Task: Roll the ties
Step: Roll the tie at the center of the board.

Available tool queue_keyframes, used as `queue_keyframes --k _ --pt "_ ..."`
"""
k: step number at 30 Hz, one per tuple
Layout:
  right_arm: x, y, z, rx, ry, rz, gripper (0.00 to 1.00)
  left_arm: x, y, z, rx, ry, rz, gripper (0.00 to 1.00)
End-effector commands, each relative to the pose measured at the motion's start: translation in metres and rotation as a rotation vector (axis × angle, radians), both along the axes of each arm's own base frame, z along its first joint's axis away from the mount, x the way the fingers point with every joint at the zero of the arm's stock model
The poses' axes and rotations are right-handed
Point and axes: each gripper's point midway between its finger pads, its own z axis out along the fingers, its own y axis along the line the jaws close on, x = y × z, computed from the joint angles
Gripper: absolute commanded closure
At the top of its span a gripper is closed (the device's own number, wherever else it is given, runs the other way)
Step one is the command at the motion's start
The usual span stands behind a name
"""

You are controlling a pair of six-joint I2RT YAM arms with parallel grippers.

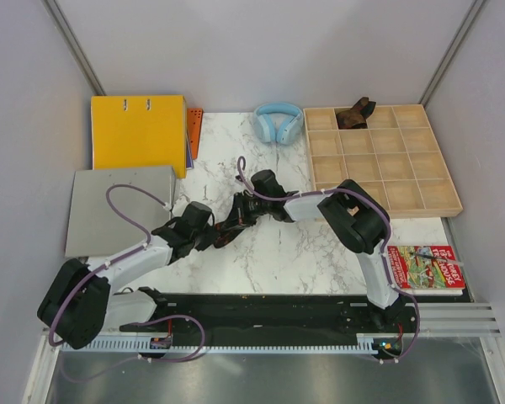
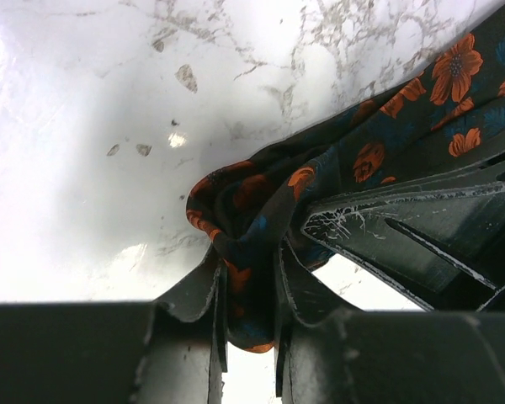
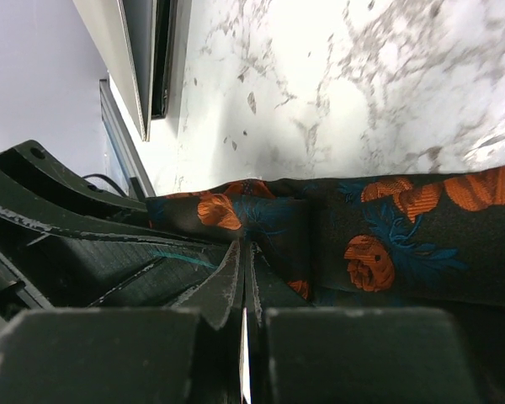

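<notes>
**Item 1, patterned tie (image 1: 232, 220).** Black fabric with orange flowers. It lies on the marble table (image 1: 295, 244) at mid-field and runs between your two grippers. From overhead you get only a dark, kinked strip. The wrist views add the print, its teal leaves and the folds.

**Item 2, right gripper (image 3: 243, 257).** The jaws are pressed together with no gap, and their tips sit at the edge of the patterned tie. Your right wrist view does not settle whether a layer of cloth is caught between them. The overhead view hides the tips under the wrist.

**Item 3, left gripper (image 2: 249, 307).** The jaws are drawn narrow, with a bunched fold of the patterned tie pinched between them. You can read this only in the left wrist view. That view also shows the right gripper's fingers (image 2: 379, 220) lying across the tie just beside the fold.

**Item 4, brown tie (image 1: 354, 114).** A small dark bundle in the far row of the wooden tray (image 1: 404, 195), toward its left end and well apart from both arms. It shows overhead only.

**Item 5, surroundings, overhead.**
- Yellow binder (image 1: 139, 130) at the far left.
- Grey board (image 1: 118, 210) in front of the binder.
- Light-blue headphones (image 1: 278, 122) between the binder and the tray.
- Red-covered book (image 1: 425, 268) at the near right.
</notes>
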Motion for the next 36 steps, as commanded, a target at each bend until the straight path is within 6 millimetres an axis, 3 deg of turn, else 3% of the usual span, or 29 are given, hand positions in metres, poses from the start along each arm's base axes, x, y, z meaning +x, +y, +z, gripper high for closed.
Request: queue_keyframes --k 1,4,16,27,36 --pt "-0.024 -0.01 -0.026 -0.106 0.055 -0.008 1.0 -0.02 0.015 0.012 0.095 0.051 -0.06 0.92" --pt "-0.034 -0.003 -0.017 -0.105 0.039 -0.003 1.0 -0.02 0.014 0.027 0.097 0.043 -0.078 0.92" --pt "-0.076 0.024 -0.003 -0.116 0.033 0.008 1.0 -0.039 0.031 0.057 0.188 0.106 -0.12 0.91" --pt "-0.1 0.044 0.003 -0.094 0.042 0.029 1.0 -0.038 0.024 0.064 0.262 0.169 -0.197 0.9" --pt "-0.115 0.047 -0.001 -0.09 0.053 0.047 1.0 -0.035 0.01 0.044 0.349 0.258 -0.26 0.89"
